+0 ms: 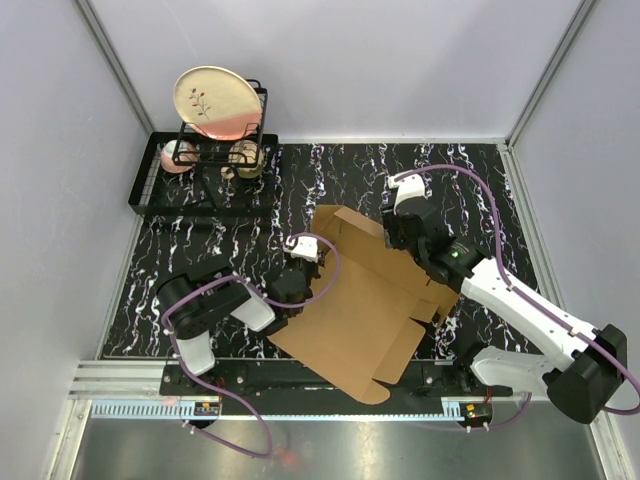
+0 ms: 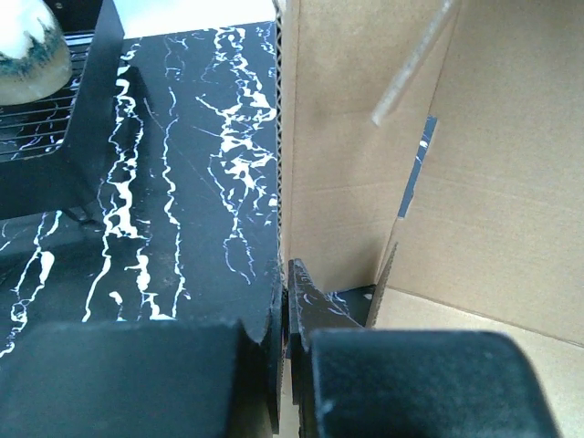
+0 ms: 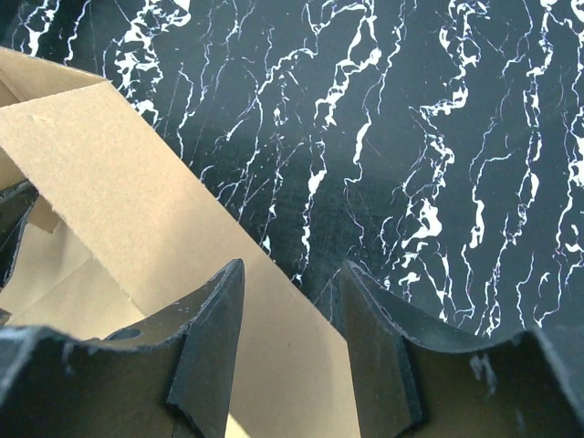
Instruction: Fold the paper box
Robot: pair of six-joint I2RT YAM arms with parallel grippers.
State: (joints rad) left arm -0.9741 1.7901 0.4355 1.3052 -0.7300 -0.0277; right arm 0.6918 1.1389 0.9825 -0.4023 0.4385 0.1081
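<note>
The paper box (image 1: 360, 310) is a brown die-cut cardboard sheet lying partly folded in the middle of the black marbled table. My left gripper (image 1: 300, 262) is at its left side. In the left wrist view this gripper (image 2: 286, 301) is shut on the corrugated edge of an upright side wall (image 2: 338, 164). My right gripper (image 1: 396, 226) hangs over the box's far right corner. Its jaws (image 3: 292, 266) are open, and a slanting cardboard flap (image 3: 119, 182) passes under and between the fingers (image 3: 214, 338) without being pinched.
A black dish rack (image 1: 165, 195) stands at the back left with a cream plate (image 1: 215, 100) upright in it and small bowls (image 1: 245, 155) below. The left wrist view shows the rack (image 2: 73, 119) close by. Grey walls close in the table on three sides.
</note>
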